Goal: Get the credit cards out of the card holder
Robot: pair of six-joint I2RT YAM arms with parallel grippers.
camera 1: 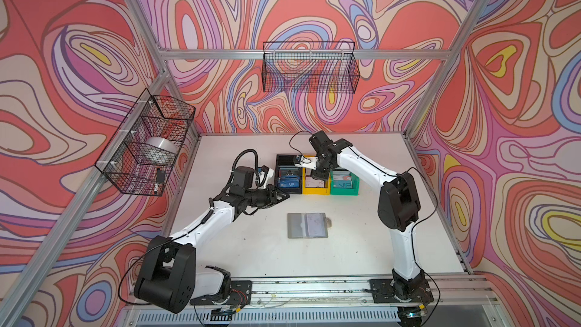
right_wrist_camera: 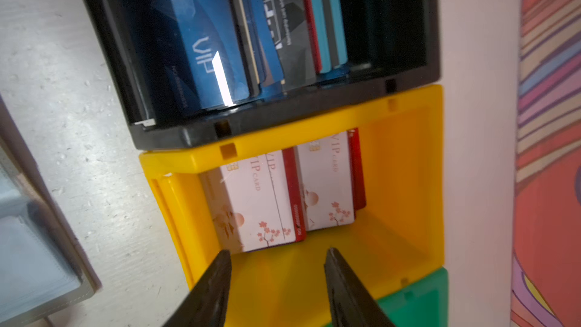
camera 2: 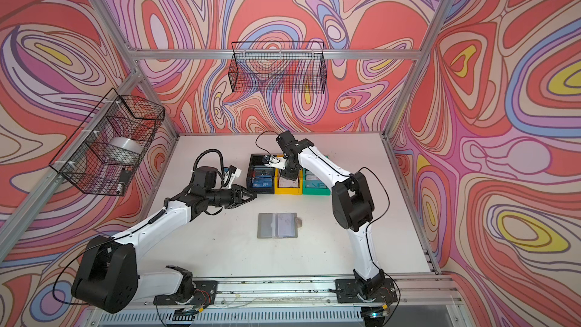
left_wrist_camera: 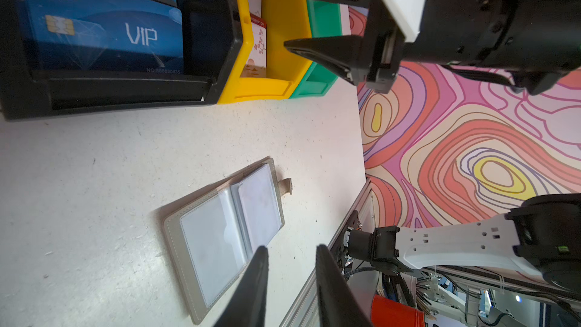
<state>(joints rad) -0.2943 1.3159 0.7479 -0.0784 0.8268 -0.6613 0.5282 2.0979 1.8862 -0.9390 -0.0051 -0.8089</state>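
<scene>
Directly beneath the right gripper (right_wrist_camera: 278,251): yellow plastic bin (right_wrist_camera: 402,184), holding white rectangular credit cards printed with red blossoms (right_wrist_camera: 261,202), stood on edge. Right arm (camera 1: 361,165) reaches forward, wrist bent steeply down; jaws half open, empty. Left arm (camera 1: 204,224) stretches level, left gripper (left_wrist_camera: 292,248) just before the black plastic bin (left_wrist_camera: 125,89), jaws part-way apart, grasping nothing. Grey book-like card holder (camera 1: 307,225) lies open flat on the white table (camera 1: 251,246), near both grippers, touched by neither.

Both top views overlook the whole table (camera 1: 361,215) from high; left wrist looks low across it past the card holder (left_wrist_camera: 213,240); right wrist sits close above the yellow bin (right_wrist_camera: 402,168), seen in all.
</scene>
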